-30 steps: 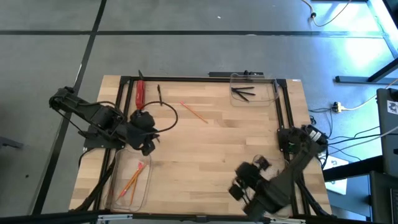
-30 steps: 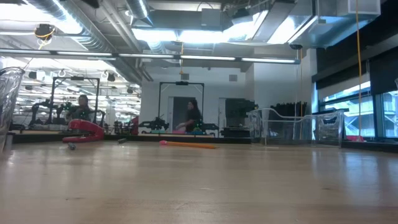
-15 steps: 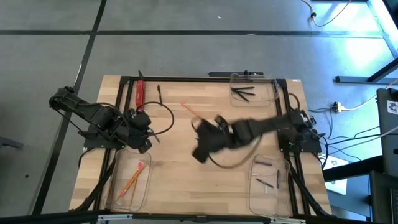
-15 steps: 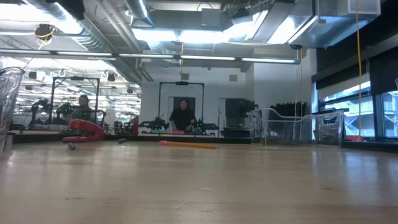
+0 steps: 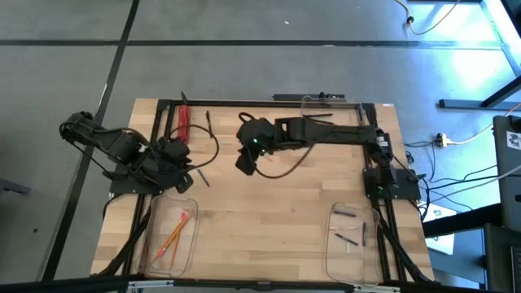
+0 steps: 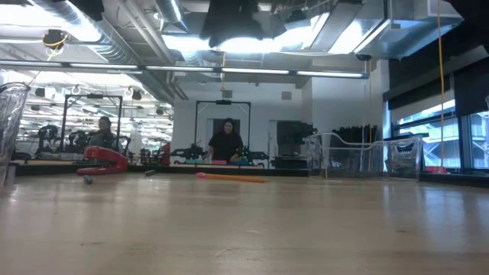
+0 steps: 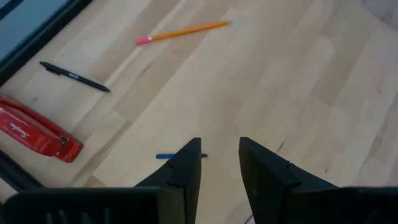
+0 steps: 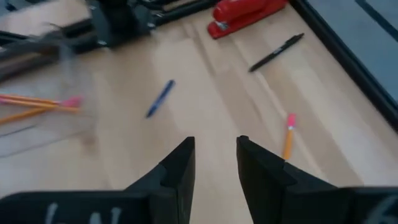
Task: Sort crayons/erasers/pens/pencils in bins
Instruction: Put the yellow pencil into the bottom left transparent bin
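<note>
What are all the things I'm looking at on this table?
Clear plastic bins: three; overhead view's top right, bottom left, bottom right.
Orange-yellow pencils: a few in bottom-left bin, one loose mid-table.
Black pens: some in top-right bin, one loose by stapler.
Purple crayons: a few, bottom-right bin.
Blue stick: one, loose, left side.
Red stapler: one, top-left edge.
People: two, room behind.
Left gripper: open, empty, left side.
Right gripper: open, empty, mid-table.

Bright overhead light, ceiling glare, right wrist view motion-blurred.
</note>
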You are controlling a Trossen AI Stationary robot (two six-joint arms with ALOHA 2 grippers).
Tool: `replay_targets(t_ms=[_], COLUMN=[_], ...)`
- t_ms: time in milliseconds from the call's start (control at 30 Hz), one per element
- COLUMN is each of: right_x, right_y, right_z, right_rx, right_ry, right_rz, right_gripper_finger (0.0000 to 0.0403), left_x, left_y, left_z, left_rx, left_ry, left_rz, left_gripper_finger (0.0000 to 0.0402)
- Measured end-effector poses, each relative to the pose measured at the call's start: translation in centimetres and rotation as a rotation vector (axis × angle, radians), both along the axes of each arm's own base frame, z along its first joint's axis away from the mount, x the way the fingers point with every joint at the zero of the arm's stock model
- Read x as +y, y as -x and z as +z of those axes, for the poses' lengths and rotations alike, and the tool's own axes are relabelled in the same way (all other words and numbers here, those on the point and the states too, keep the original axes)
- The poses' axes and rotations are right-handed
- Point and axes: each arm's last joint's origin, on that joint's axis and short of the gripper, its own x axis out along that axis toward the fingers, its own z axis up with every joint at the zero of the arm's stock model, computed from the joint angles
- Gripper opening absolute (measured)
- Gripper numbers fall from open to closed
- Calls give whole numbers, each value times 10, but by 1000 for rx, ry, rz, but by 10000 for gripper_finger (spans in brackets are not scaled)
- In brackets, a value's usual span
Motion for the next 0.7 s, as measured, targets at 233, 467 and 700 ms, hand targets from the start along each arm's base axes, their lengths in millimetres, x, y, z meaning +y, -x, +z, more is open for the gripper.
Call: replay_targets(t_ms=[233,467,700], right_x=[-46,-83,-96], right_y=[-29,-53,-41], right_z=[-49,-96,-125], right_rx=[70,102,278], right_ry=[75,214,45], right_rz=[52,147,173], right_gripper_finger=[116,116,116], left_x=[9,18,24], left_y=[2,0,-2], left_z=[3,3,3], left_rx=[-41,-54,-55], left_ry=[0,-3,-2], left_rz=[86,163,212], left_gripper_finger=[102,102,102])
